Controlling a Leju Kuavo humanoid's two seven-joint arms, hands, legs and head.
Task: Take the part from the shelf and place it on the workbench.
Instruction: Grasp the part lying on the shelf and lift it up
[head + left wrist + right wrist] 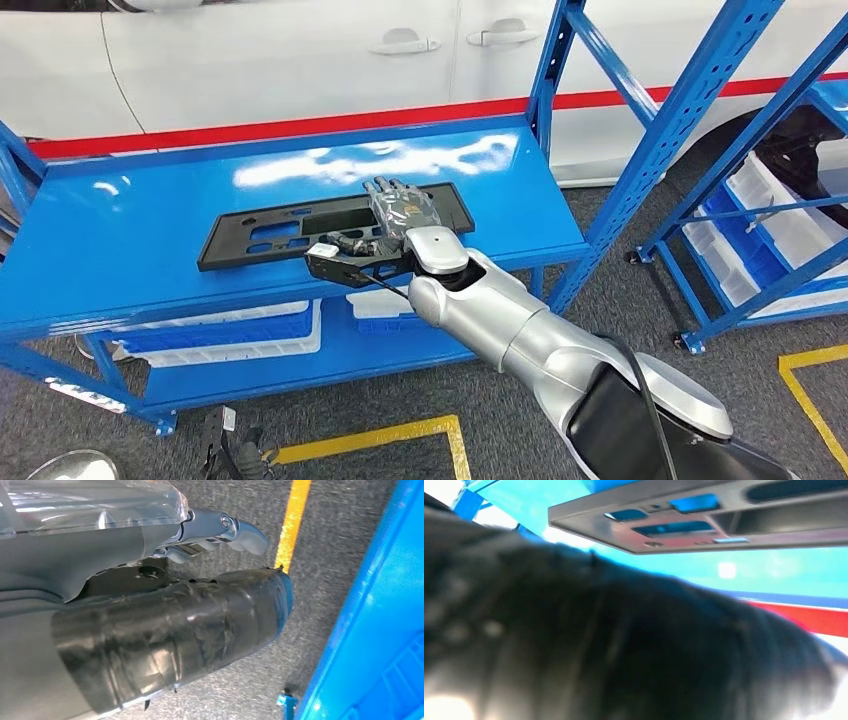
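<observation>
**Right hand laid over the part, grip not yet confirmed**

Silver forearm and wrist are seen closest in the head view, reaching up and forward from the lower right to the blue shelf (150, 240). At the arm's end the right hand (400, 215) lies palm down across the black part (290, 235), a long flat plastic panel with several cut-out openings that rests flat on the top shelf board, near its front edge. The fingers are stretched forward over the panel's right-hand portion, lying close together, and the thumb side appears to sit at the panel's near edge. Whether the panel is actually clamped cannot be told; in the right wrist view the hand is a dark blur, with the part (704, 520) seen just beyond it.

The left hand (220, 530) hangs beside the body over grey floor and a yellow floor line (295, 520); its fingers are extended and nothing is held.

The step in hand is judged to be the taking of the part. A good grasp would be made by closing thumb under and fingers over the near edge, or through one of the openings. Because the panel is long and is held toward one end, drooping or swinging of the far end should be expected, so it should be lifted level and slowly, clear of the shelf post (548, 70), before being carried to the workbench.
</observation>
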